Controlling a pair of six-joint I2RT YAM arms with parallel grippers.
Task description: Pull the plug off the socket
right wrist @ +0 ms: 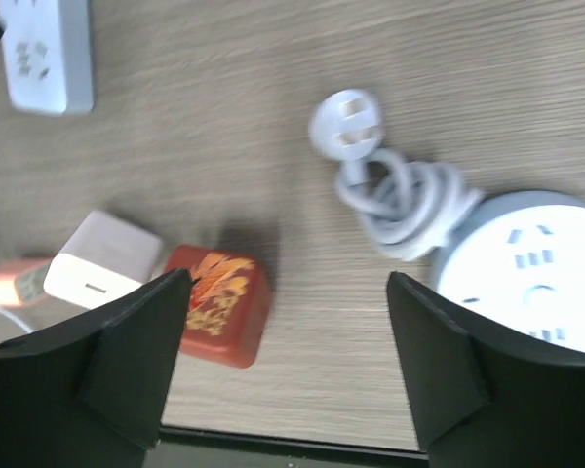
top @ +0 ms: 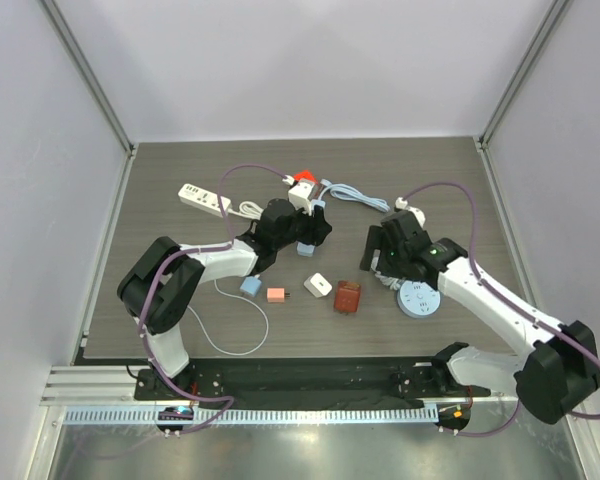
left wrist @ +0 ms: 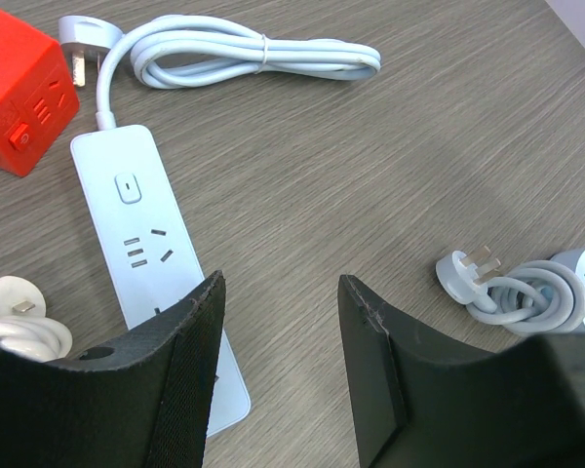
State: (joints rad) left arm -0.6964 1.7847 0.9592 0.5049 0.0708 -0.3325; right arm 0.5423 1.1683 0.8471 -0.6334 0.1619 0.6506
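With left fingers (left wrist: 175,390) spread over the pale blue power strip (left wrist: 141,244), hunt for the seated plug, unseen, perhaps hidden beneath. Pin the strip with right fingers (right wrist: 127,361), likewise spread, and pull straight.

Looks like a lab test cell I'm driving: plain white walls (top: 310,60), metal frame posts (top: 90,75), dark table (top: 380,170) with a bolted rail (top: 90,385).

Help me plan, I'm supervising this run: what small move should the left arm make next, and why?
Probably shift the open left end effector toward the red cube socket. It hovers over the blue power strip, whose visible sockets are empty, while the left wrist view shows only part of the cube, possibly hiding the seated plug.
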